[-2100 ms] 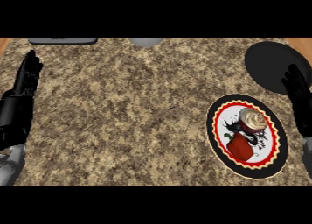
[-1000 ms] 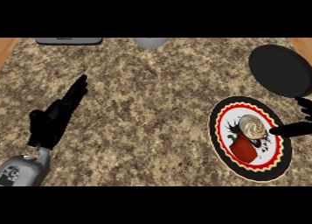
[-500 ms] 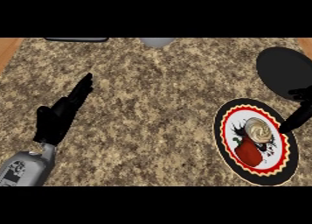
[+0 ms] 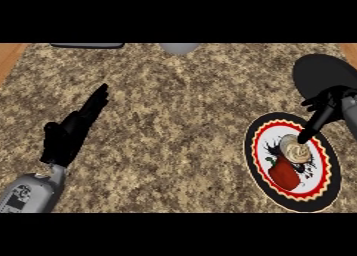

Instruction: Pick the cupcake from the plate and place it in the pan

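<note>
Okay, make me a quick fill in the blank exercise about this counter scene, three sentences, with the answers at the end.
1. The cupcake sits on the round ______, next to a red pepper picture.
2. The black pan lies toward the counter's far ______ corner.
3. The ______ hand reaches down toward the cupcake, while the other hand is over the counter with straight fingers.

Missing words: plate; right; right
</note>
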Controlling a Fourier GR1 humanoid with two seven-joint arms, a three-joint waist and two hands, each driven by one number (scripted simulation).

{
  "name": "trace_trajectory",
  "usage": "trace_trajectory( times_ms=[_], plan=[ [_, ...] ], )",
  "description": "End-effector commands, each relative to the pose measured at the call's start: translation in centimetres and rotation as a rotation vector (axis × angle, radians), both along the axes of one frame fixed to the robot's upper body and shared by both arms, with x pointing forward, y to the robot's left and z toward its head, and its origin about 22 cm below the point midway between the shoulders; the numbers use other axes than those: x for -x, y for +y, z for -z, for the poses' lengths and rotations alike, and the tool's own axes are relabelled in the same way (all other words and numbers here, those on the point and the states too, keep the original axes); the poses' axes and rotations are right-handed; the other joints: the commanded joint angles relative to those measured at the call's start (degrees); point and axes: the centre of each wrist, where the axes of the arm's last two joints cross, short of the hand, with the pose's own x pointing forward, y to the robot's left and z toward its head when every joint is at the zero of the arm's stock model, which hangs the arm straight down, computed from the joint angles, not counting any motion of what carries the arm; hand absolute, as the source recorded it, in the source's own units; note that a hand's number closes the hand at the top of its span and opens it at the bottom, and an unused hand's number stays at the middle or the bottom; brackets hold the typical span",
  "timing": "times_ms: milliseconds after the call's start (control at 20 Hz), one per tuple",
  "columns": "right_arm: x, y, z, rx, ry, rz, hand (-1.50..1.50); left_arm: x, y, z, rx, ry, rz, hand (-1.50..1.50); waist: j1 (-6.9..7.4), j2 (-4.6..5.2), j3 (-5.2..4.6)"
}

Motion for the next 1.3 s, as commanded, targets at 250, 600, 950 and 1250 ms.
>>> trace_trajectory(
  times_ms=[250,600,950,1250],
  plan=[
    [-2.4,3.6,-0.6,0.159,0.218,-0.075,-1.50,-0.8,0.5,-0.7,0.002,0.005,-0.029,0.00,-1.65,-0.22,-0.01],
    [-2.2,3.2,0.1,0.178,0.252,-0.098,-1.50,2.0,2.6,1.3,0.003,0.012,-0.035,0.00,-1.80,-0.59,-0.04],
    [-0.5,3.0,4.0,0.190,0.250,-0.080,-1.50,1.1,0.5,0.4,0.010,-0.002,-0.042,0.00,-2.32,-0.51,0.03],
    [-0.2,3.6,5.0,0.131,0.279,-0.104,-1.50,3.0,-0.3,0.4,0.000,0.007,-0.044,0.00,-1.93,-0.57,0.05]
  ],
)
